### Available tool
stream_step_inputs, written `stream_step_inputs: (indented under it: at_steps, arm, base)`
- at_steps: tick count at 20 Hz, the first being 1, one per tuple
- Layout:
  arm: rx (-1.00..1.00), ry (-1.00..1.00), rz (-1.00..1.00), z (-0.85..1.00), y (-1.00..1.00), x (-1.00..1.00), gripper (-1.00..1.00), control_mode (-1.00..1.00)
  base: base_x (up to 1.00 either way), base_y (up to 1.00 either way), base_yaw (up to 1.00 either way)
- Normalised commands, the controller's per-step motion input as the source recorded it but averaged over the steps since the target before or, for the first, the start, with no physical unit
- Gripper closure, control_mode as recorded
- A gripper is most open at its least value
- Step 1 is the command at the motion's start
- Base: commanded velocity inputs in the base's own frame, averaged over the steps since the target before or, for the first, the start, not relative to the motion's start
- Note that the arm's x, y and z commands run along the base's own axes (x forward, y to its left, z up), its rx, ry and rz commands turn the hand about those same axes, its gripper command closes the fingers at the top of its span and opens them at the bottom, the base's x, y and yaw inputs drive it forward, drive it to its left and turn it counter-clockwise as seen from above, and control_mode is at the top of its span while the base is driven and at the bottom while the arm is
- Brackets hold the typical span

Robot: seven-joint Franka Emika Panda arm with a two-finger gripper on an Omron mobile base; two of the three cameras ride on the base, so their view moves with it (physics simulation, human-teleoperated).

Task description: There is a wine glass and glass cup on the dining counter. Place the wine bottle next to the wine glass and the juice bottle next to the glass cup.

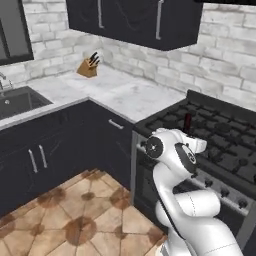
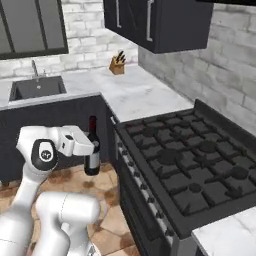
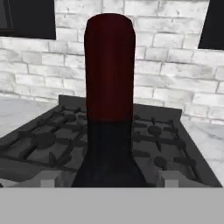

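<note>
My gripper (image 2: 91, 151) is shut on the wine bottle (image 2: 92, 145), a near-black bottle held upright in the air over the tiled floor, just left of the stove's front corner. In the hand view its dark red capsule and neck (image 3: 109, 65) rise close before the camera, with the gripper (image 3: 109, 177) around the black shoulder below. From the left base view the red neck (image 1: 188, 121) pokes up behind my arm. The wine glass, the glass cup, the juice bottle and the dining counter are out of view.
A black gas stove (image 2: 200, 165) stands directly ahead. A marble worktop (image 2: 135, 92) runs around the corner with a knife block (image 2: 118, 63) and a sink (image 2: 37, 88). Dark wall cabinets (image 2: 155, 22) hang above. Tiled floor (image 1: 75, 215) lies open to the left.
</note>
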Motion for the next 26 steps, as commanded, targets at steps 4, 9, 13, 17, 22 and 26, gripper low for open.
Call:
stream_step_inputs:
  at_steps: [4, 9, 13, 17, 22, 26]
  arm:
    - [0.00, 0.00, 0.00, 0.00, 0.00, 0.00, 1.00, 1.00]
    - [0.00, 0.00, 0.00, 0.00, 0.00, 0.00, 1.00, 1.00]
    - [0.00, 0.00, 0.00, 0.00, 0.00, 0.00, 1.00, 1.00]
    - [0.00, 0.00, 0.00, 0.00, 0.00, 0.00, 1.00, 1.00]
    - [0.00, 0.00, 0.00, 0.00, 0.00, 0.00, 1.00, 1.00]
    - [0.00, 0.00, 0.00, 0.00, 0.00, 0.00, 1.00, 1.00]
  base:
    - [-0.01, 0.00, 1.00]
    - [-0.02, 0.00, 1.00]
    - [-0.02, 0.00, 1.00]
    - [-0.01, 0.00, 1.00]
    - [0.38, 0.00, 0.76]
    - [0.77, -0.03, 0.35]
